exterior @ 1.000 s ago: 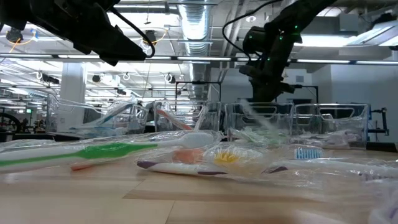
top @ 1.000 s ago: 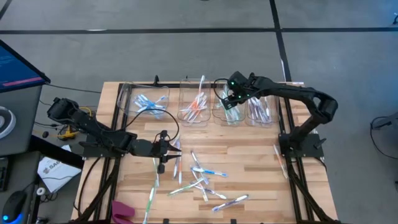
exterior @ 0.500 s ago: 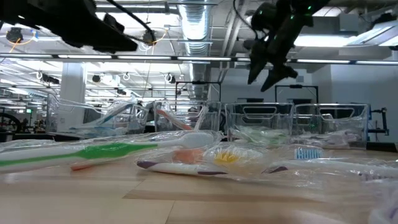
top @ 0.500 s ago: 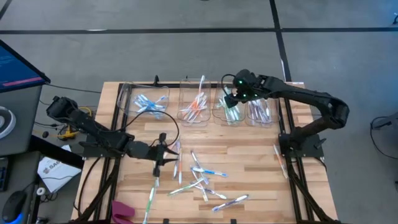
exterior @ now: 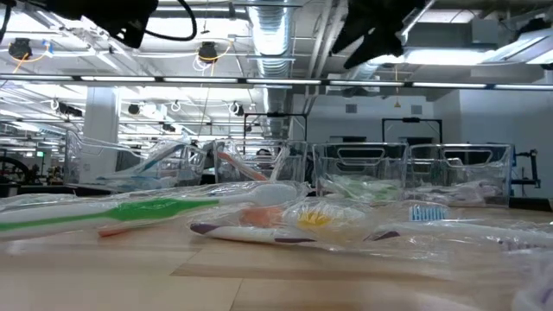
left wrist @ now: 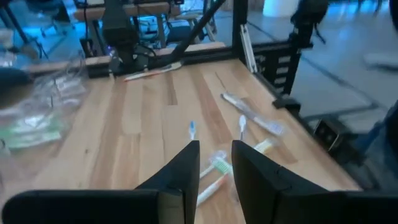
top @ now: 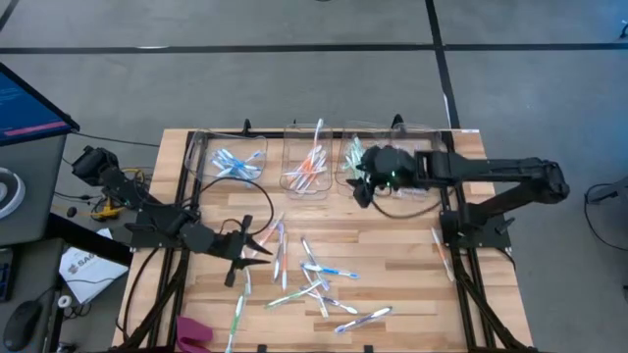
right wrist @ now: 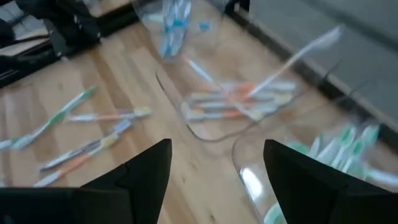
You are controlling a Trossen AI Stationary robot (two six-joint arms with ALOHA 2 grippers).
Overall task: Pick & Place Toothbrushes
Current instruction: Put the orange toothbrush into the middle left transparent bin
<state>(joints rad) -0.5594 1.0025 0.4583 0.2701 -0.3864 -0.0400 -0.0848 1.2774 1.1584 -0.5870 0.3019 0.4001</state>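
The toothbrushes (top: 319, 279) lie in a loose heap on the wooden desk (top: 412, 265), mostly in the middle and toward the near edge. One with a green handle (top: 236, 316) lies by itself close to the near left corner. More toothbrushes sit in a row of clear bins (top: 312, 162) along the far edge of the desk. One bin holds blue ones (top: 232, 163), the next holds orange-red ones (top: 307, 170), and the next holds green ones (top: 354, 155).

The right pincer (top: 361, 186) hangs over the desk just in front of the bins, near the one with the green brushes. Its two fingers (right wrist: 149, 171) are spread wide apart and there is nothing between them. From the right wrist view, the bins with the orange-red and green brushes lie just past the fingers.

The left pincer (top: 253, 247) is over the left part of the desk, just beside the left end of the heap. Its two fingers (left wrist: 180, 174) stand close together with only a thin gap, and nothing shows between them. Past them, a few toothbrushes (left wrist: 214, 168) lie on the wood.

In the low view, a green-handled toothbrush (exterior: 130, 210) lies close to the camera.
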